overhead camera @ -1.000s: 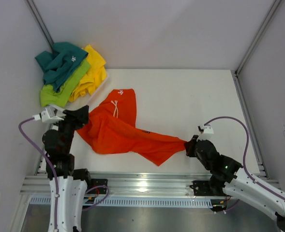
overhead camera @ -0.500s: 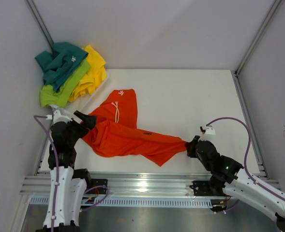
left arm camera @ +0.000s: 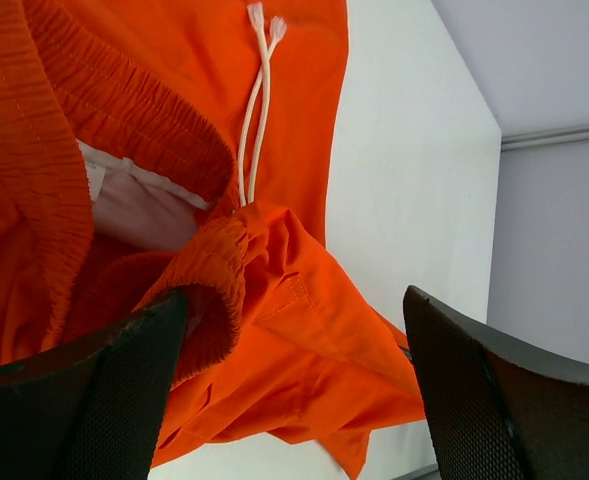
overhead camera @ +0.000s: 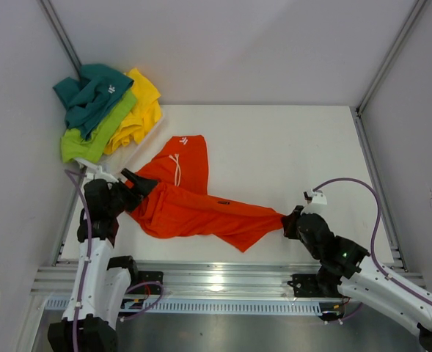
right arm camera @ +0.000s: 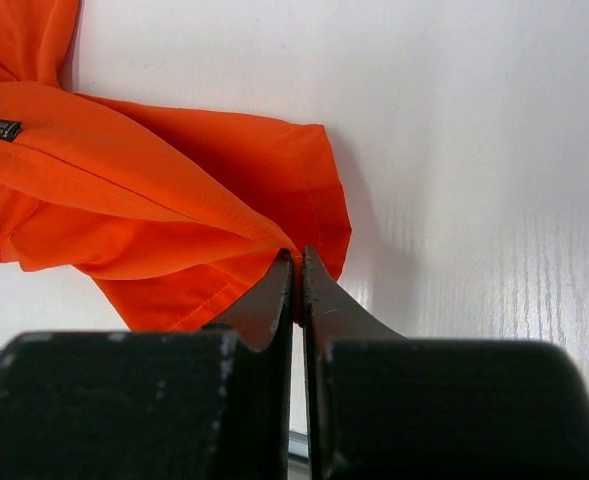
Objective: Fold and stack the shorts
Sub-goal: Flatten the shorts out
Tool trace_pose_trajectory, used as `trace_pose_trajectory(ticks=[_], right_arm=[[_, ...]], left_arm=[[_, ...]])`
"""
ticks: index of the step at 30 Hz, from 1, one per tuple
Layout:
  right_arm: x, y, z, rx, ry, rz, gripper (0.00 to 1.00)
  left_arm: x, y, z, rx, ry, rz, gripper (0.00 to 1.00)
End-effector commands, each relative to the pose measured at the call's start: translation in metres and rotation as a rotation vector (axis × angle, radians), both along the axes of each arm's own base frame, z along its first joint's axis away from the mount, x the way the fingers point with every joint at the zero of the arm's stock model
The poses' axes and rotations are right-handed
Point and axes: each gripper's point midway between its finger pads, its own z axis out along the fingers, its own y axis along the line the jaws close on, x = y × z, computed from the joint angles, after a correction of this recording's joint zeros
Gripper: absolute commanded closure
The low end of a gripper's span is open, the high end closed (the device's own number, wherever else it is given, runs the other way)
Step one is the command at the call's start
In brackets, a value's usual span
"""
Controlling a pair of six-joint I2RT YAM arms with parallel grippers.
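Observation:
The orange shorts (overhead camera: 193,209) lie crumpled on the white table, waistband and white drawstring (overhead camera: 176,163) at the left, one leg stretched out to the right. My left gripper (overhead camera: 141,183) is open at the waistband edge; in the left wrist view (left arm camera: 294,300) the jaws stand wide apart over the fabric (left arm camera: 174,60), and the folded waistband lies beside the left finger (left arm camera: 104,390). My right gripper (overhead camera: 286,220) is shut on the leg hem; in the right wrist view (right arm camera: 298,262) orange cloth (right arm camera: 124,170) is pinched between the fingertips.
Teal (overhead camera: 91,92), lime green (overhead camera: 91,136) and yellow (overhead camera: 142,103) shorts are heaped at the back left corner. Grey walls stand to the left, back and right. A metal rail (overhead camera: 223,279) runs along the near table edge.
My left gripper has swung right and slightly nearer, onto the waistband edge. The shorts' left side has bunched inward. The right gripper has stayed shut on the hem, almost still.

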Motion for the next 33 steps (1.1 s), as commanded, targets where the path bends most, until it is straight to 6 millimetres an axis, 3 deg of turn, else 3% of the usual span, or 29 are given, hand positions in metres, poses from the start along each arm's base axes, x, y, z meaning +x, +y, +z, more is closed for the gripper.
trace_pose_trajectory(ticks=[1, 8, 21, 27, 33], right_arm=[[0.007, -0.002, 0.017, 0.03, -0.039, -0.041, 1.0], [0.007, -0.002, 0.018, 0.031, -0.043, -0.04, 1.0], [0.005, -0.003, 0.017, 0.036, -0.042, -0.036, 1.0], [0.006, -0.002, 0.018, 0.04, -0.045, -0.036, 1.0], [0.006, -0.003, 0.018, 0.04, -0.047, -0.038, 1.0]], left_arm=[[0.003, -0.006, 0.003, -0.061, -0.013, -0.018, 0.12], [0.001, -0.002, -0.004, -0.063, -0.003, 0.024, 0.14], [0.022, 0.012, -0.021, -0.123, 0.007, 0.13, 0.31], [0.019, 0.009, -0.031, -0.223, 0.031, 0.173, 0.3], [0.017, 0.009, -0.028, -0.316, 0.072, 0.227, 0.3]])
